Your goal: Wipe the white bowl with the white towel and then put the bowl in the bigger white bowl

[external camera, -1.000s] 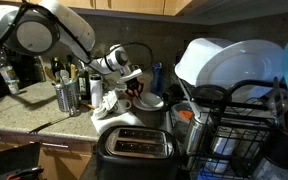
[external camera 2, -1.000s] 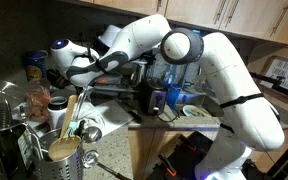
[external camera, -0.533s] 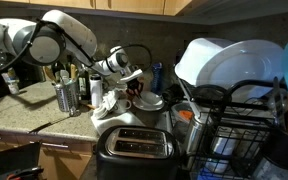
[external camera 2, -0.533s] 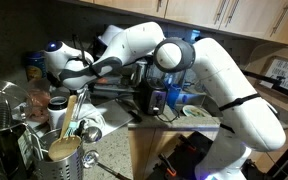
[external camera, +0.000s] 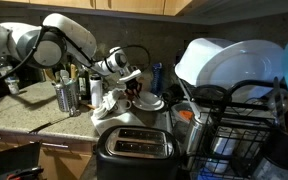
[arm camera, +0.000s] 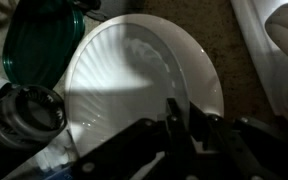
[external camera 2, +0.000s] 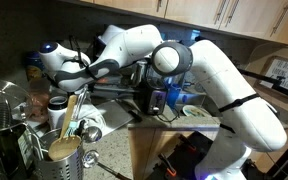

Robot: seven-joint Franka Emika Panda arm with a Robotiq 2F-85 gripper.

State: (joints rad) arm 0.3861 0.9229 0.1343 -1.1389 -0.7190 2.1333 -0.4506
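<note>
Speckled stone kitchen counter (external camera: 24, 118) under wooden cabinets, crowded with kitchenware. Low over it, the black two-finger gripper (arm camera: 187, 113) on the white robot arm (external camera 2: 219, 80). From the wrist view: fingers (arm camera: 173, 125) close together, only a thin slit between them, right at the near rim of the white ribbed ceramic bowl (arm camera: 134, 75) (clamped on that rim or merely over it, impossible to tell). Only in that view: a round dark-green lid (arm camera: 39, 45) beside the bowl's far edge, a dark round jar (arm camera: 22, 118) below it, and a cropped white curved shape (arm camera: 284, 35) at the right border, too cut off to name. In an exterior view, the wider setting instead: same bowl (external camera: 149, 101) behind a black two-slot toaster (external camera: 134, 147), with a white crumpled towel (external camera: 108, 104) just beside it, a steel utensil holder (external camera: 66, 97) further along, and a black wire dish rack (external camera: 234, 120) of big white dishes (external camera: 224, 60) well apart. In an exterior view from beside the arm, bowl lost behind clutter, with a steel pot of wooden spoons (external camera 2: 64, 148) up front.
</note>
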